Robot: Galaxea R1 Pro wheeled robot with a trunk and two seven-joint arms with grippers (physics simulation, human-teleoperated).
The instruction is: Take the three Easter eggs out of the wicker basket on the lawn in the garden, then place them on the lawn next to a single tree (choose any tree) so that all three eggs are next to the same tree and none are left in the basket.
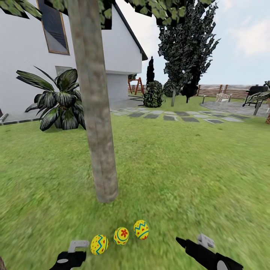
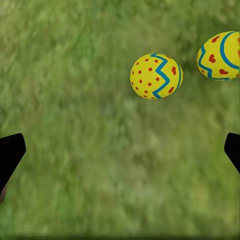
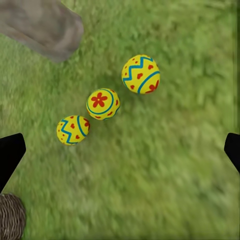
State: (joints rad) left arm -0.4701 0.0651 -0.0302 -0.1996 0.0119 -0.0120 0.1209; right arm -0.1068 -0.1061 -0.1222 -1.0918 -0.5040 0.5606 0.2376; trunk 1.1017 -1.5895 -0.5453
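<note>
Both claws hang low over the lawn [image 1: 180, 165], nothing pinched. Left claw [image 1: 77, 249] sits at the near left in the head view, just beside the leftmost egg; its wrist cam shows the two dark fingertips [image 2: 11, 152] wide apart w/ bare grass between, so it's spread. Right claw [image 1: 193, 242] is at the near right, apart from the eggs; its wrist cam likewise shows fingertips [image 3: 10, 154] far apart at the frame's edges, spread, empty.

3 Easter eggs lie on the grass in a short slanted row, close to the foot of the tree [image 1: 95, 112], on my side of the trunk. Leftmost egg [image 1: 99, 244]: yellow, red dots, blue zigzag; nearest me. Middle egg [image 1: 121, 236]: yellow w/ a red flower inside a blue ring. Rightmost egg [image 1: 141, 229]: yellow, blue zigzags, red marks; a bit farther from me than the other two. Small gaps between them, none touching as far as I can tell.

Right wrist cam has all 3 eggs plus the grey-brown trunk base, and a bit of woven wicker basket [image 3: 11, 216] at the frame's corner, apart from the eggs. Can't see inside it.

Background: white house [image 1: 22, 56], a broad-leaved plant [image 1: 62, 99] by its wall, grey paving stones [image 1: 176, 116], dark cone-shaped trees [image 1: 187, 48], slat fence [image 1: 221, 90].
</note>
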